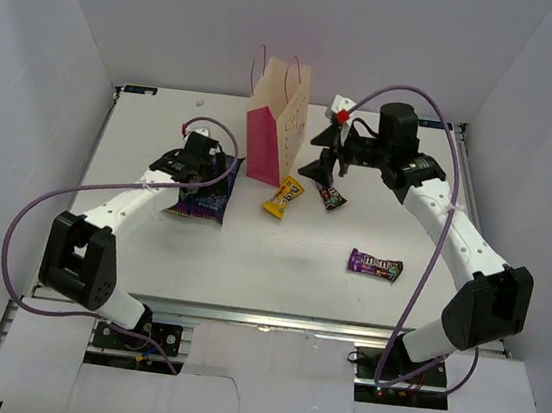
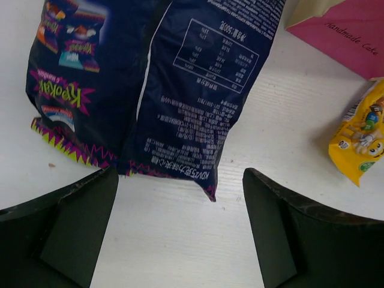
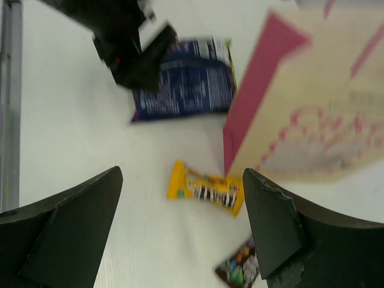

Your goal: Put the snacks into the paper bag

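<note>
The left gripper (image 2: 180, 231) is spread wide with nothing between its fingers (image 2: 66, 228). The blue snack bag (image 2: 198, 78) lies flat on the table (image 1: 248, 274) just ahead of the fingertips, its zigzag bottom edge nearest them and its printed back panel facing up. Off to that gripper's right lies a yellow packet (image 2: 360, 141), and ahead of the packet stands the pink side panel of the paper bag (image 2: 348, 30).

The right gripper (image 3: 183, 234) is also spread wide and holds nothing. It hangs above the table just beside the paper bag's cream face. Its wrist camera looks down between the fingers at the yellow packet, which lies close to the bag's lower corner. A dark packet (image 3: 240, 270) shows near the inner edge of one finger (image 3: 300, 234); the picture is blurred, so I cannot tell whether it touches the yellow one. Farther ahead of this gripper are the blue snack bag and the black left gripper.

The overhead view shows the paper bag standing upright between the two grippers, its handles up. A second dark packet (image 1: 376, 265) lies alone, well behind the right gripper and nearer that arm's base.
</note>
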Available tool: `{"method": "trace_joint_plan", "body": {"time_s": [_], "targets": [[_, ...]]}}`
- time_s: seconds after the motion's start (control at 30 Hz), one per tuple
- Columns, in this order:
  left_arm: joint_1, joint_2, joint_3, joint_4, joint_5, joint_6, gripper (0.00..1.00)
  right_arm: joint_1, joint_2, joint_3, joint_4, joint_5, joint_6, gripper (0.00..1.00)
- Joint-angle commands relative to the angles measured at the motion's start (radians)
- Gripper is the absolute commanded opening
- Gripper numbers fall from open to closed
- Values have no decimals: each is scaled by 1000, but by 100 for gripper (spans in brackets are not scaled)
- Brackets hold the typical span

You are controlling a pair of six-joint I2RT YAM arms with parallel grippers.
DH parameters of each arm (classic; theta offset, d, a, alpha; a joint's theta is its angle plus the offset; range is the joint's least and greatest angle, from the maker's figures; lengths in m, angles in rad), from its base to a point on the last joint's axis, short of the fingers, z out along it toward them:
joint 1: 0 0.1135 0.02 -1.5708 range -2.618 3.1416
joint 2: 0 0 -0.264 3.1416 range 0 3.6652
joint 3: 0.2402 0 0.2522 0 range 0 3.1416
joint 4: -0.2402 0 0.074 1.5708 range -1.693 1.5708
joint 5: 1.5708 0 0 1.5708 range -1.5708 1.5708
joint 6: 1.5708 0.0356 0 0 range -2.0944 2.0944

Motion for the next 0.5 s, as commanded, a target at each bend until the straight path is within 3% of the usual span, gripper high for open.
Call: {"method": "trace_joint_plan", "body": {"time_s": [0.0, 0.13, 0.23, 0.37, 0.4, 0.47], "targets": [[4, 34, 88, 6, 15, 137, 95, -133, -44, -130, -131, -75, -92, 87], [4, 34, 47, 4, 83, 151, 91, -271, -104, -253, -191, -103, -131, 88], [9, -52, -60, -28, 75, 15, 91, -316, -142, -334, -203, -101, -162, 88], [93, -240, -303, 12, 213, -550, 93, -337, -147, -382, -197, -112, -159, 88], [148, -327, -368, 100, 306, -623, 93, -339, -142, -385, -197, -115, -156, 88], [207, -412, -528, 191, 354, -732, 93, -340, -128, -382, -197, -130, -151, 88]]}}
